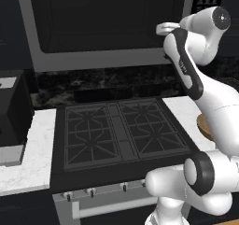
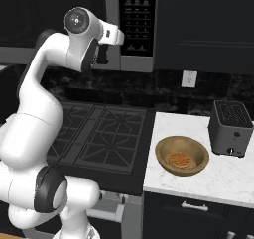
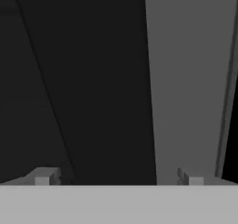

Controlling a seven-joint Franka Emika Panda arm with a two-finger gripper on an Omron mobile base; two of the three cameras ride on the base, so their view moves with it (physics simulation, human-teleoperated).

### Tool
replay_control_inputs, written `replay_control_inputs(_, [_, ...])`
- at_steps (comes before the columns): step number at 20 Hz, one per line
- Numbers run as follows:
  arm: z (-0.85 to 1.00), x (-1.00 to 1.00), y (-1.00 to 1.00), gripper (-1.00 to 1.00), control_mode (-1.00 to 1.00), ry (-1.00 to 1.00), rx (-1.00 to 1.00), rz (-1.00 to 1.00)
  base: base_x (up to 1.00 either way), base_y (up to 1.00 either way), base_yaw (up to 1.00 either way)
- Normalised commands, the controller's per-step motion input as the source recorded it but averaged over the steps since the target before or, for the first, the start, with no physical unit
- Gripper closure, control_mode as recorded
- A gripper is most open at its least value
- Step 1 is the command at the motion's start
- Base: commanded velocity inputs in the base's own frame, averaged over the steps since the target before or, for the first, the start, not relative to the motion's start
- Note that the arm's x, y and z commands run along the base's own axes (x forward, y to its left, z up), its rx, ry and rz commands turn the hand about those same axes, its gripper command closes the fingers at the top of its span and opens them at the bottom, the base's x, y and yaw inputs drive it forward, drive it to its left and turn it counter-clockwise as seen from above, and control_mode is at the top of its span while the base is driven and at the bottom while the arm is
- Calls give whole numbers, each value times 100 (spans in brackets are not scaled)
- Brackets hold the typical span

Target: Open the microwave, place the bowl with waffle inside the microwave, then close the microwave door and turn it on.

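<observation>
The microwave [image 1: 93,60] hangs above the stove, with a dark glass door [image 1: 107,18] in a grey frame and a black button panel [image 2: 137,20] on its right. The door looks shut. My arm is raised, with the hand close in front of the door's right edge, just left of the panel. In the hand view my gripper [image 3: 118,177] is open, fingertips [image 3: 44,176] wide apart with nothing between them, facing the dark glass [image 3: 93,79] and the grey frame strip [image 3: 186,79]. The wooden bowl [image 2: 181,156] with a waffle [image 2: 179,159] in it sits on the white counter right of the stove.
A black gas stove [image 1: 121,130] lies below the microwave. A grey toaster [image 2: 229,128] stands just right of the bowl. A small black boxy appliance [image 1: 11,112] sits on the counter left of the stove. Dark cabinets [image 2: 208,25] hang right of the microwave.
</observation>
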Motion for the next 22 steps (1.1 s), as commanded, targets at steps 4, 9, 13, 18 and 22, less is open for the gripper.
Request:
replay_control_inputs(4, [-10,41,0,-100,-100,0,0,0,0,0,0])
replay_control_inputs(9, [-12,31,0,-100,-100,0,0,0,0,0,0])
replay_control_inputs(13, [-4,11,0,100,-100,0,0,0,0,0,0])
replay_control_inputs(18, [0,0,0,100,-100,0,0,0,0,0,0])
replay_control_inputs(22, [0,0,0,100,-100,0,0,0,0,0,0])
